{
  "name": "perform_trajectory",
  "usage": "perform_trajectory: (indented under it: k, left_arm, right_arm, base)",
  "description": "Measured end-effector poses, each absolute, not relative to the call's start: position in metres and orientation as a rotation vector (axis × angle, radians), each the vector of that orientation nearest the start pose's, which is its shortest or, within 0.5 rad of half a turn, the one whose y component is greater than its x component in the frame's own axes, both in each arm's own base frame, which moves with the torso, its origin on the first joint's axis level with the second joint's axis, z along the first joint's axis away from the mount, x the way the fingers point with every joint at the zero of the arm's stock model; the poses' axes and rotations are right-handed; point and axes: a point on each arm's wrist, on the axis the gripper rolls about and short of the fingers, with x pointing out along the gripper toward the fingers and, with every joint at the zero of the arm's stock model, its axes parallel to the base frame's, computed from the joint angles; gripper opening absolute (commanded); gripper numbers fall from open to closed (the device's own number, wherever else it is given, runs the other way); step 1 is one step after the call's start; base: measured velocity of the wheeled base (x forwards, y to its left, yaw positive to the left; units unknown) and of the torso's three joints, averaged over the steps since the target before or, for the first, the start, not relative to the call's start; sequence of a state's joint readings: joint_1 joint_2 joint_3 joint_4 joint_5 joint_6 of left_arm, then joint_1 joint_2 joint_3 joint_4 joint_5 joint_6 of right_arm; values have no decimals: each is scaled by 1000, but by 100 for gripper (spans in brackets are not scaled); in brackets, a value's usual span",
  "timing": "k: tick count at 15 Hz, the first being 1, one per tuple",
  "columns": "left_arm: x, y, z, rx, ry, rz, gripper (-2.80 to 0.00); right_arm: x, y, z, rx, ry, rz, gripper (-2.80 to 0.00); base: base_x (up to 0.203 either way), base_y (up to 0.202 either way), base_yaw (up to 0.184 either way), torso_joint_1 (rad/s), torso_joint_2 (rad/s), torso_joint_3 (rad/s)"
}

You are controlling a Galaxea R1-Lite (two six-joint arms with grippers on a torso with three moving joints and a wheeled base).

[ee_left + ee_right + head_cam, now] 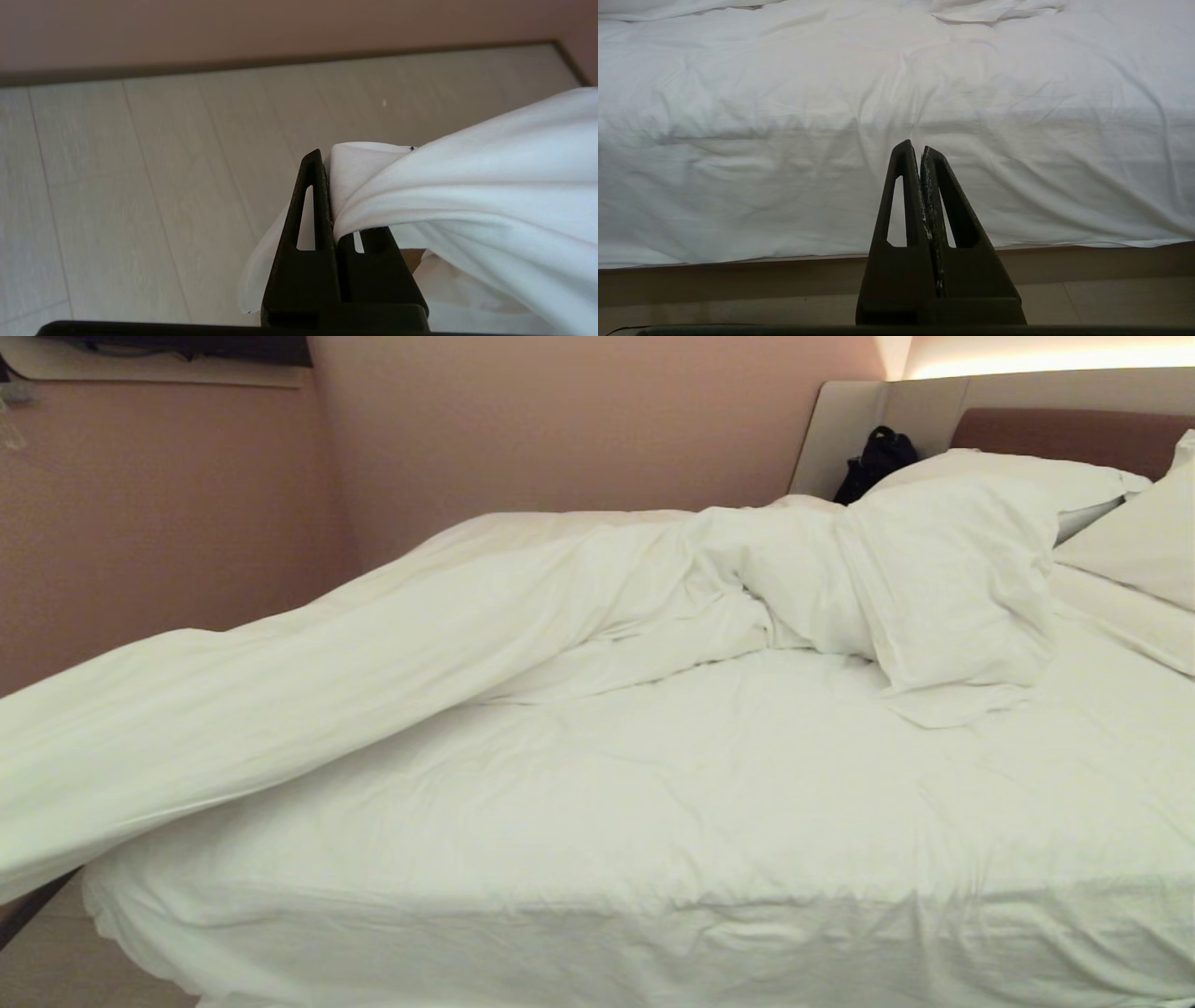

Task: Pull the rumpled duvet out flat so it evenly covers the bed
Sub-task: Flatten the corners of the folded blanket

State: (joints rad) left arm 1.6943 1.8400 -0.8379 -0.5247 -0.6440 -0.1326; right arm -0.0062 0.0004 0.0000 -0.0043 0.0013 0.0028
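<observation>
Left gripper (pixel 329 186) clamped on a duvet (pixel 392 644) corner over floor (pixel 140 186); duvet stretches from frame's lower left to pillows (pixel 1027 476) upper right on bed (pixel 653 821). Right gripper (pixel 920 151) closed, empty, facing bed side.

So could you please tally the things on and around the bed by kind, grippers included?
Duvet: 1
Pillows: 2
Black bag: 1
Bed: 1
Grippers, left and right: 2
Total: 7
</observation>
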Motion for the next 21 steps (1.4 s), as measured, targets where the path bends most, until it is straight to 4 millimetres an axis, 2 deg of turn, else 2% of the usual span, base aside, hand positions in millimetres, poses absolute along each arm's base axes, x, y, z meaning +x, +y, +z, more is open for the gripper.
perform_trajectory:
  k: [6,7,8,11,14,18,21]
  left_arm:
    - [-25,311,113,-621,192,1036,-280]
    - [-25,309,110,-621,205,1032,-22]
    - [-25,309,107,-621,215,1028,0]
    - [-25,309,102,-629,225,1024,0]
    - [-28,310,107,-621,169,966,0]
    - [-34,310,128,-581,20,881,0]
    - [-21,300,145,-539,3,751,0]
  right_arm:
    - [-23,0,76,3,-4,-5,-280]
    - [-23,0,76,3,-4,-4,-280]
    - [-23,0,76,3,-4,-4,-280]
    - [-23,0,76,3,-4,-4,-280]
    - [-23,0,76,3,-4,-5,-280]
    - [-23,0,76,3,-4,-5,-280]
    - [-23,0,76,4,-4,-4,-280]
  base:
    - [0,0,0,0,0,0]
    - [0,0,0,0,0,0]
    - [0,0,0,0,0,0]
    - [0,0,0,0,0,0]
    - [0,0,0,0,0,0]
    - [0,0,0,0,0,0]
    - [0,0,0,0,0,0]
